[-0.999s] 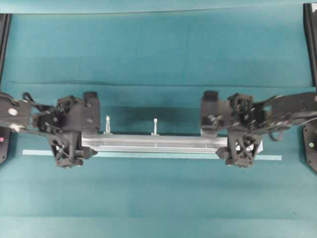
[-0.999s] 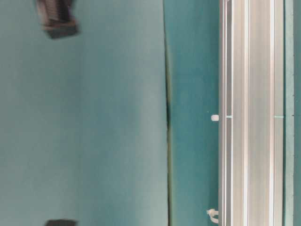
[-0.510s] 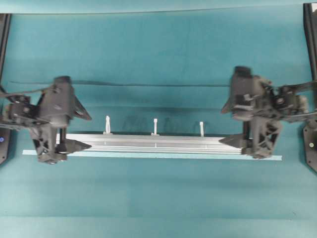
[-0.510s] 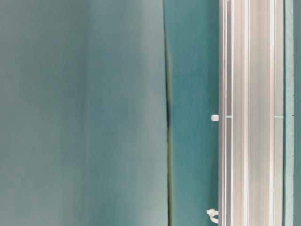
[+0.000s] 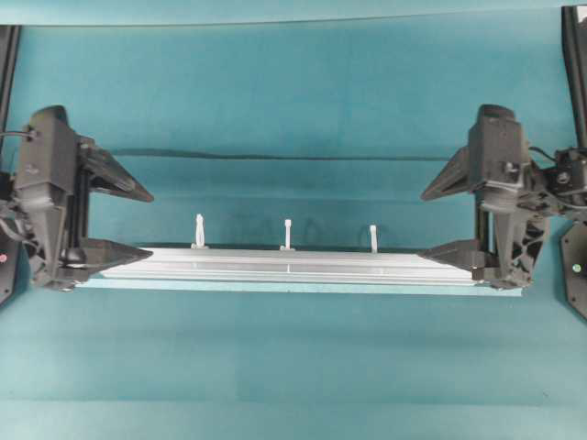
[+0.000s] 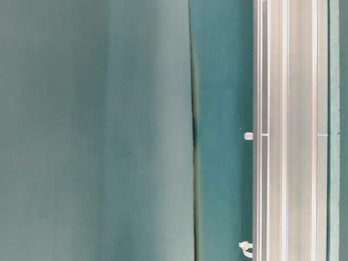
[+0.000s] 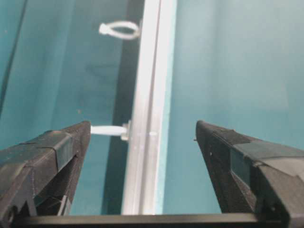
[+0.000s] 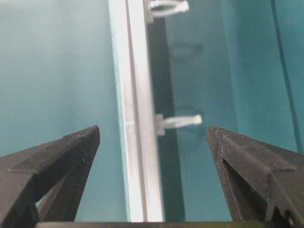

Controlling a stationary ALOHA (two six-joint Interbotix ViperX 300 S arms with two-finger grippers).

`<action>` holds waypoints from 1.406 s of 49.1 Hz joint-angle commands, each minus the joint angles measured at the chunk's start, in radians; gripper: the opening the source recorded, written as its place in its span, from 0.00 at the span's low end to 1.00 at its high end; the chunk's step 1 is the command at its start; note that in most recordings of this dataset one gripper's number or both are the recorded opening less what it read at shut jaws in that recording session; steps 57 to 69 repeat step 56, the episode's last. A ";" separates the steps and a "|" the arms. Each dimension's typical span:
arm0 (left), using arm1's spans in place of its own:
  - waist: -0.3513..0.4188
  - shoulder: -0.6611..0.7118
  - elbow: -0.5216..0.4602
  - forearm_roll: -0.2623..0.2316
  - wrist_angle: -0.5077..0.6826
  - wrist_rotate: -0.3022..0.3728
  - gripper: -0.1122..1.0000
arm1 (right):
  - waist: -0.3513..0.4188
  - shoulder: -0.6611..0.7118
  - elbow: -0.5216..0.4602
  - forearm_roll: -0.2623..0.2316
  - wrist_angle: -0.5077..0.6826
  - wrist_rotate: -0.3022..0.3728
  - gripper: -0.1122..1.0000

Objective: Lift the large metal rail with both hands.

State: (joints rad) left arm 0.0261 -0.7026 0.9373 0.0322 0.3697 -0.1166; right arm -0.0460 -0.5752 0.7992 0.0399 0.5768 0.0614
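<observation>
Both my pincers have moved outward over the rail (image 5: 284,266), near its ends. Left pincer (image 5: 128,223) and right pincer (image 5: 445,223) gape wide, empty. Grooved silver aluminium lies on teal cloth (image 5: 293,110).

Both grippers, left (image 5: 130,223) and right (image 5: 442,222), are matte black with pointed, lattice-sided fingers (image 7: 47,156) and thin black cables.

Teal cloth-covered table (image 5: 293,367), matte, filling the overhead view, with one dark straight crease line (image 5: 275,156) running across its far half. Thin flat pale tape strip (image 5: 275,289) lying lengthwise on the cloth, mostly in view.
</observation>
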 commanded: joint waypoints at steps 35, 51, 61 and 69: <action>0.020 -0.132 -0.014 0.002 -0.141 -0.006 0.95 | -0.002 -0.189 0.021 -0.021 -0.167 0.003 0.97; 0.028 -0.196 -0.021 0.002 -0.167 -0.011 0.95 | -0.003 -0.265 0.035 -0.023 -0.175 0.003 0.97; 0.032 -0.215 -0.021 0.002 -0.169 -0.011 0.95 | -0.012 -0.278 0.035 -0.026 -0.175 0.003 0.97; 0.032 -0.215 -0.021 0.002 -0.169 -0.011 0.95 | -0.012 -0.278 0.035 -0.026 -0.175 0.003 0.97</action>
